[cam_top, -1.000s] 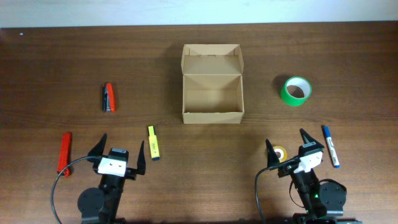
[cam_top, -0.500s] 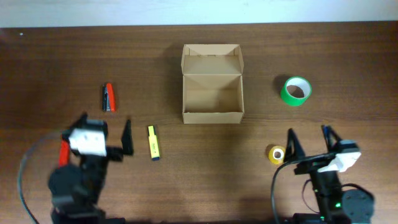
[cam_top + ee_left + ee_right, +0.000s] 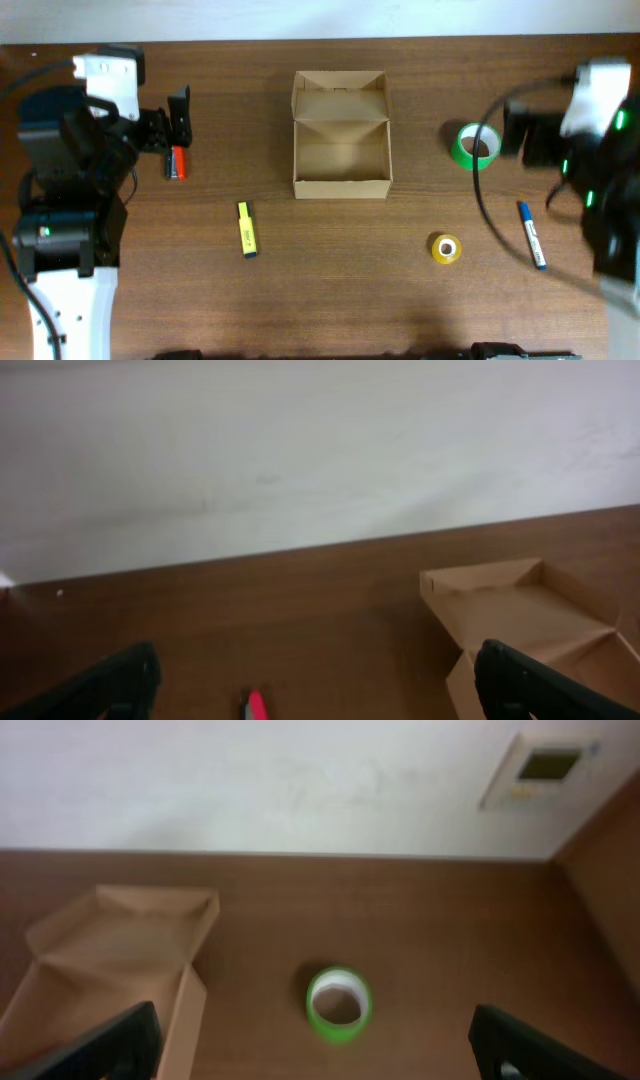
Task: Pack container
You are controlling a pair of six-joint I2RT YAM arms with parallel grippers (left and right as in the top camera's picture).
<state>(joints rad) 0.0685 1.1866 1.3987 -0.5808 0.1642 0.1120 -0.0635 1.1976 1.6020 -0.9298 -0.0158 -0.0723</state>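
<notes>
The container [image 3: 340,160] is an open tan cardboard box at the table's middle, its flap lid folded back toward the wall. It also shows at the right in the left wrist view [image 3: 520,610] and at the left in the right wrist view [image 3: 110,960]. My left gripper [image 3: 165,120] is raised at the far left, open and empty [image 3: 320,695], above a red and black tool [image 3: 177,160]. My right gripper [image 3: 520,140] is raised at the far right, open and empty [image 3: 315,1050], beside a green tape roll [image 3: 476,146].
A yellow highlighter [image 3: 246,229] lies front left of the box. A small yellow tape roll [image 3: 446,248] and a blue marker [image 3: 531,234] lie front right. The green roll [image 3: 338,1005] and the tool's red tip [image 3: 255,705] show between the fingers.
Both arms have risen from the front edge and swung back and outward, the left over the red and black tool, the right beside the green tape roll. The objects have not moved.
</notes>
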